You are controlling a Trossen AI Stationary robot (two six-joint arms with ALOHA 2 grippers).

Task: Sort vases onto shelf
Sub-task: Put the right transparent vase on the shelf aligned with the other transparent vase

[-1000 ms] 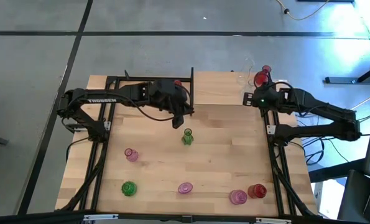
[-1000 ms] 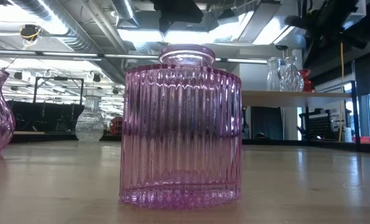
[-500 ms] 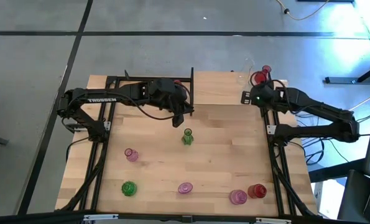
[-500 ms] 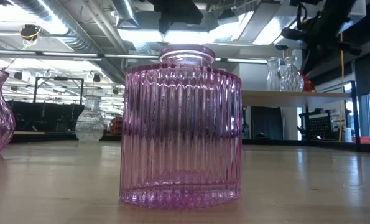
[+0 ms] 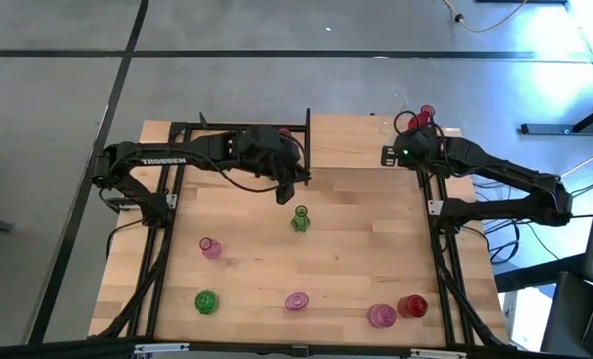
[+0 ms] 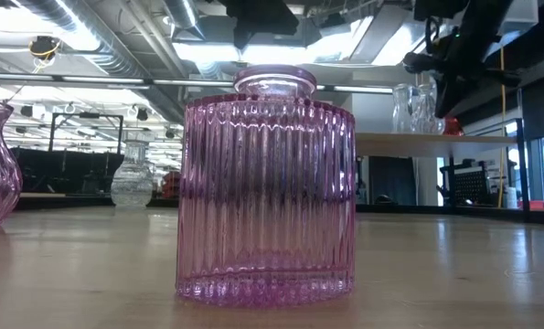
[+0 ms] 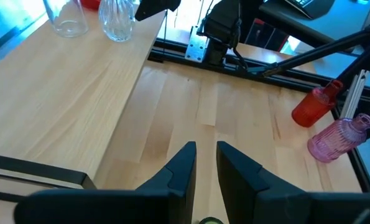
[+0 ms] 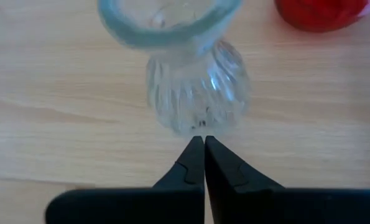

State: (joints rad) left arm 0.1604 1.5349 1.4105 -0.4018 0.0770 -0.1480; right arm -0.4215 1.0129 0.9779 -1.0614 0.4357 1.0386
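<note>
Right gripper (image 5: 390,155), fingers closed on nothing, has dropped slightly at upper right of the high view, near the red vase (image 5: 423,117) on the shelf (image 5: 346,140). Left gripper (image 5: 288,191), slightly parted and empty, hovers above the green vase (image 5: 301,219) at centre frame.

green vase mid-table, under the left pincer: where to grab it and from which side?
Take the green vase by its narrow neck, coming straight down from above. It stands upright with bare table all round, and the neck is the slimmest part, so the fingers should span it. The left pincer sits close behind it; the nearest pink vase is well clear.
</note>
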